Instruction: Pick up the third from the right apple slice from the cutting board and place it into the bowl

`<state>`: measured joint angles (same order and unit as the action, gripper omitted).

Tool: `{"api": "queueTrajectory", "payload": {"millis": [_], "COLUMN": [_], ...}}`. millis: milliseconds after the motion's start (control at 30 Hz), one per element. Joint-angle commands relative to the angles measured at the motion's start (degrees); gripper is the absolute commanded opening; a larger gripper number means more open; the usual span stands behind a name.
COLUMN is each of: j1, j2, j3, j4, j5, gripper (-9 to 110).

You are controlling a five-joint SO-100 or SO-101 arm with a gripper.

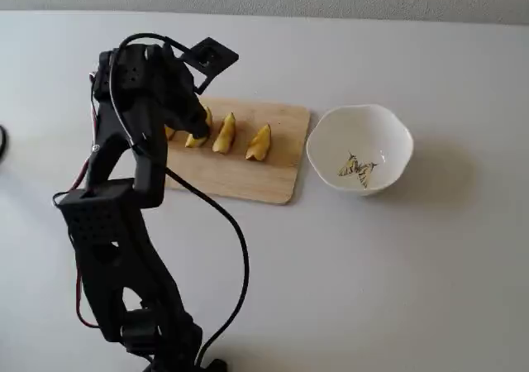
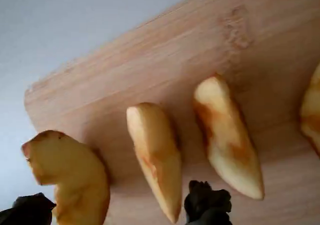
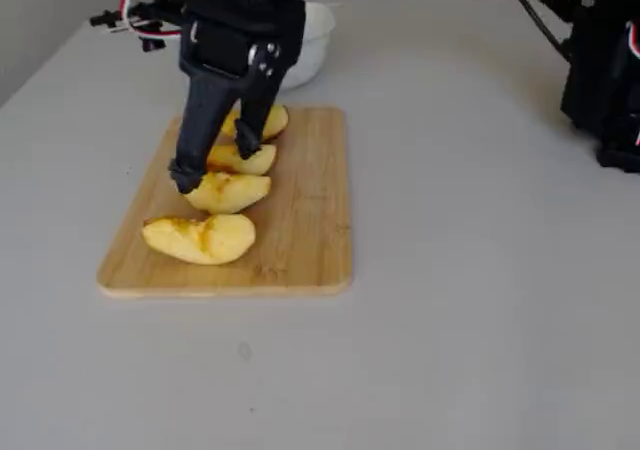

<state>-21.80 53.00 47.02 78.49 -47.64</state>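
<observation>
The apple slice [image 2: 156,160] is being approached on the cutting board [image 2: 150,60] by the spread gripper [image 2: 122,207]; nothing is being grasped, and the bowl [image 1: 388,124] is being left empty.

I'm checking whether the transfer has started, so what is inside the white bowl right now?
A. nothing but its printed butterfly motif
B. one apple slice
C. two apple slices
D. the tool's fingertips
A: in a fixed view the bowl holds only its butterfly motif, while the apple slices, among them the apple slice under the tool, lie on the cutting board.
</observation>
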Motion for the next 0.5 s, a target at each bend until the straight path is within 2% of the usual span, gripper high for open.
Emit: {"api": "queueTrajectory", "payload": {"millis": [0, 200, 467], "j1": [1.4, 1.9, 0.7], "j2": [-1.7, -5.9, -8.3], "j3": [-6.2, -10.2, -10.9], "j4": [0.1, 1.3, 3.1], "j5": [0.5, 0.5, 0.3], "gripper": [34, 31, 19]}}
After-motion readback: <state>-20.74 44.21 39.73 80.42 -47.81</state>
